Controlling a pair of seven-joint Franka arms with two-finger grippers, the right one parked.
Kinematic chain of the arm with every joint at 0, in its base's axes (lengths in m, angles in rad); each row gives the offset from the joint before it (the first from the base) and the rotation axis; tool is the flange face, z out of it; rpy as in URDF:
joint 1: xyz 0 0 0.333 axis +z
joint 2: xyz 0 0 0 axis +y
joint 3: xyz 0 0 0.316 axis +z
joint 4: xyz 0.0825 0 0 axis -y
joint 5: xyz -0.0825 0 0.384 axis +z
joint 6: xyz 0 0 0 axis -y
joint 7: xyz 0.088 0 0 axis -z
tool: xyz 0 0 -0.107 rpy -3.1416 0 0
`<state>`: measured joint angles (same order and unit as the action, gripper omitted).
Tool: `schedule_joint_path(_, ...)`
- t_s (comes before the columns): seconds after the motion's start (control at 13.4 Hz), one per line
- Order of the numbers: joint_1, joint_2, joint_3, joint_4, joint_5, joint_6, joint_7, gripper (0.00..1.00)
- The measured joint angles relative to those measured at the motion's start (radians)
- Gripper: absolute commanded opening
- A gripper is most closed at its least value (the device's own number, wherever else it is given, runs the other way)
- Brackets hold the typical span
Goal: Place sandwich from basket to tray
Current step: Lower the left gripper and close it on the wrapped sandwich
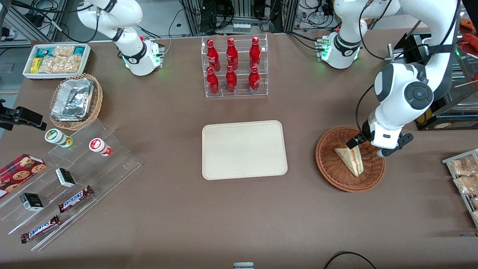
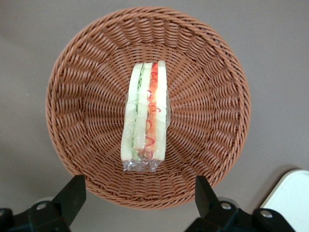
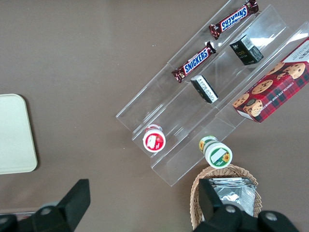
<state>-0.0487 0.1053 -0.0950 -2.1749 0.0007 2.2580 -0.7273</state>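
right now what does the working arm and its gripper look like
The left arm is glossy white with dark grey joint caps and a black cable along it. Its gripper, over the basket, has a white body and black fingers.

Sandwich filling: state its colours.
Red-orange and pale green layers between pale bread on the sandwich, clearest in the left wrist view; the open end effector hovers above.

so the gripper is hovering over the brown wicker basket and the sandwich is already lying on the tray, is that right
Not quite. The gripper does hover over the basket, fingers open, but the sandwich lies in the basket, not on the tray. The front view shows the tray bare; the left wrist view shows the sandwich inside the basket.
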Motion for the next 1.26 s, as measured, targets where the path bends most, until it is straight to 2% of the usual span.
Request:
schedule_joint_path(0.52, 0.000, 0.069, 0.003, 0.017, 0.001, 0.017, -0.017, 1.00)
schedule_joint_path(0.97, 0.002, 0.170, 0.012, 0.025, 0.001, 0.114, -0.017, 1.00)
schedule_joint_path(1.04, 0.002, 0.180, 0.014, 0.026, 0.001, 0.118, -0.017, 0.93)
schedule_joint_path(1.19, 0.003, 0.191, 0.016, 0.027, 0.001, 0.119, -0.018, 0.47)
schedule_joint_path(1.26, 0.003, 0.192, 0.017, 0.027, 0.001, 0.119, -0.018, 0.20)
